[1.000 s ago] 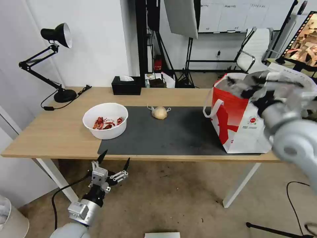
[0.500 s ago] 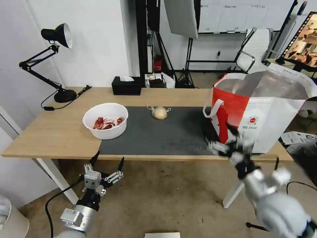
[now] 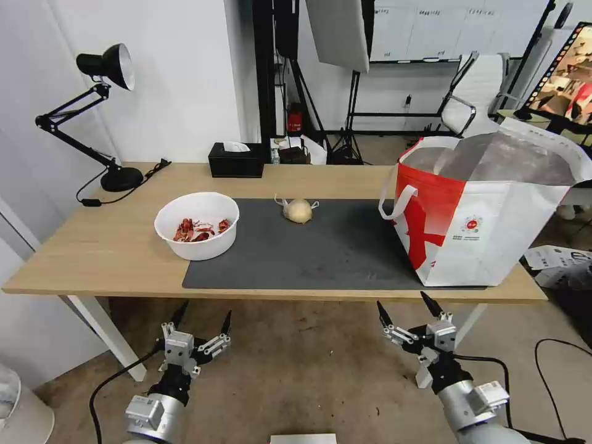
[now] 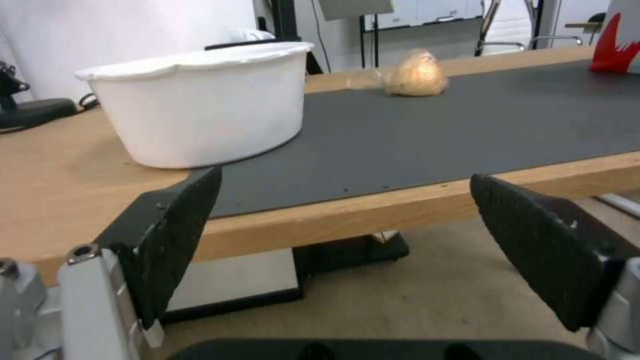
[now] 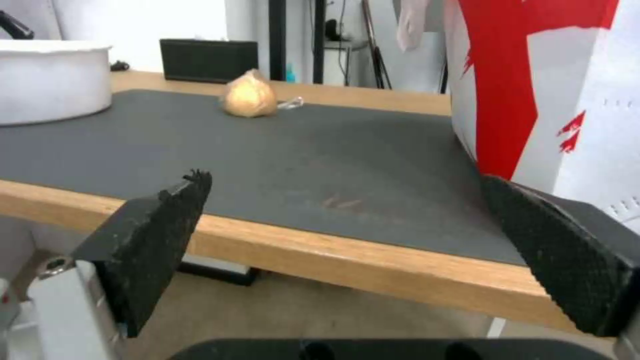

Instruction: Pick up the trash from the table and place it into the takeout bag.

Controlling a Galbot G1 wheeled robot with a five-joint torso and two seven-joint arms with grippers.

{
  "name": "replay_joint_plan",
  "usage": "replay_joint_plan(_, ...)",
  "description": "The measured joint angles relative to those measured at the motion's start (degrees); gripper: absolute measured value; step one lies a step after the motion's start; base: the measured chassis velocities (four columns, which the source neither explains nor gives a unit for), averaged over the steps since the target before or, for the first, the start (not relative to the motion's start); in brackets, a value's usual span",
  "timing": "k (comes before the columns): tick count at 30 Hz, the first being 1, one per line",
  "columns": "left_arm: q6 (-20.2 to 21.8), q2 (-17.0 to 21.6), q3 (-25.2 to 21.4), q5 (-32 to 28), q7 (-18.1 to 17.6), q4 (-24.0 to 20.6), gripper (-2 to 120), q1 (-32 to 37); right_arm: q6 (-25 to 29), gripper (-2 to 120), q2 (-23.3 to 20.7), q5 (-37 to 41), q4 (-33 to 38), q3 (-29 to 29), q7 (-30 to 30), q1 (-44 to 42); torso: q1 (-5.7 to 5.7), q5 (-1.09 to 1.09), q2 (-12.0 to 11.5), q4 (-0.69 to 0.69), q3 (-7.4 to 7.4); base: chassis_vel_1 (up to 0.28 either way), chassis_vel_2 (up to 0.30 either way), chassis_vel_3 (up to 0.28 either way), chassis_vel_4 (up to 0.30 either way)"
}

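Observation:
On the light-wood table a white bowl of red shells stands at the left edge of the dark mat. A beige knotted lump lies at the mat's far middle. The white and red takeout bag stands open at the right end, its foil lining showing. Both grippers hang below the table's front edge, empty. My left gripper is open under the bowl's side. Open too, my right gripper sits below the bag. The wrist views show the bowl, the lump and the bag.
A black desk lamp stands at the table's far left and a black tissue box at the far edge. Behind are light stands and a white chair. A cable runs on the floor at the right.
My right arm has swung down from over the bag's mouth to below the table's front edge. The left gripper sank slightly and stayed open.

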Motion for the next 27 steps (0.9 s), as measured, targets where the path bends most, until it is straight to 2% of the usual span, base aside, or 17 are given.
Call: replay_joint_plan(27, -0.2, 0.4, 0.1, -0.3, 0.2, -0.2, 100, -0.1, -0.8, 100, 0.2, 0.4, 0.4, -0.3, 0.3, -0.3, 0.0, 0.0, 0.0, 0.0, 0.0, 0.0, 0.0, 0.0, 0.0)
